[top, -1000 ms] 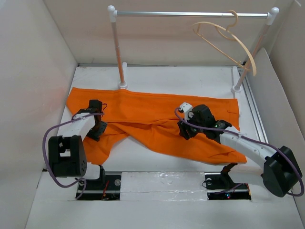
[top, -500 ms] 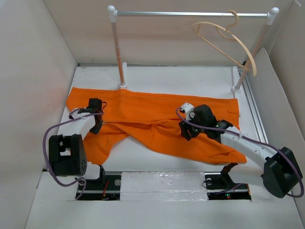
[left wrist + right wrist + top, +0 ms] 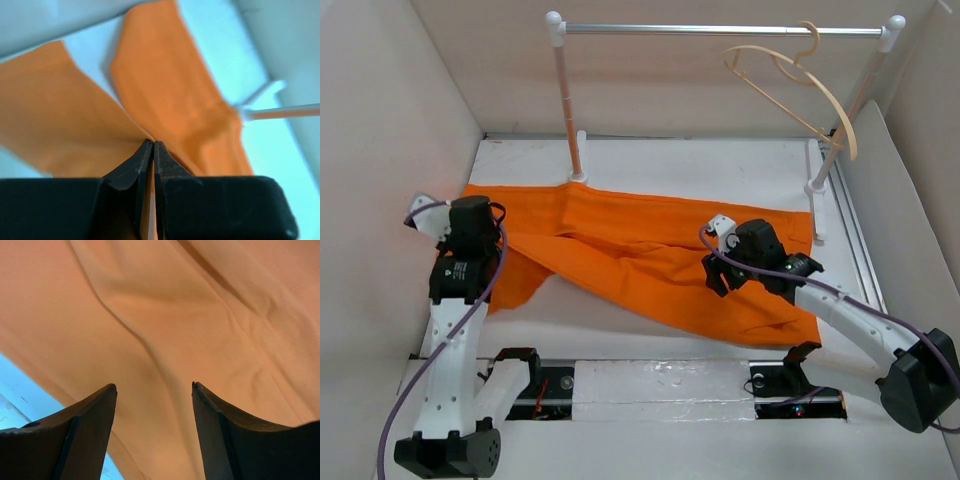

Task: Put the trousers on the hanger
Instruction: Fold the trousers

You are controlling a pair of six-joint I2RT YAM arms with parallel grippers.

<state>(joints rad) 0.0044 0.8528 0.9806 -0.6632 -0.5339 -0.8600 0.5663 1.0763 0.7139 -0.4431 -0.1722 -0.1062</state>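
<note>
The bright orange trousers (image 3: 650, 250) lie spread across the white table, from the left wall to the right post. My left gripper (image 3: 152, 142) is shut on a pinched fold of the trousers (image 3: 165, 90) at their left end and holds it raised off the table, at the left of the top view (image 3: 470, 262). Over the middle of the trousers (image 3: 165, 315) my right gripper (image 3: 154, 386) stands open, with its fingers apart just above the cloth; from above it shows right of centre (image 3: 717, 276). The pale wooden hanger (image 3: 800, 100) hangs tilted at the right end of the rail.
A silver rail (image 3: 720, 30) on two pinkish-brown posts (image 3: 567, 110) spans the back of the table. White walls (image 3: 380, 200) close in the left, right and back. A metal track (image 3: 855, 240) runs along the table's right edge.
My left gripper has shut on the trousers' left part and lifted up and to the left, pulling the cloth with it. My right gripper has opened wider and shifted slightly right.
</note>
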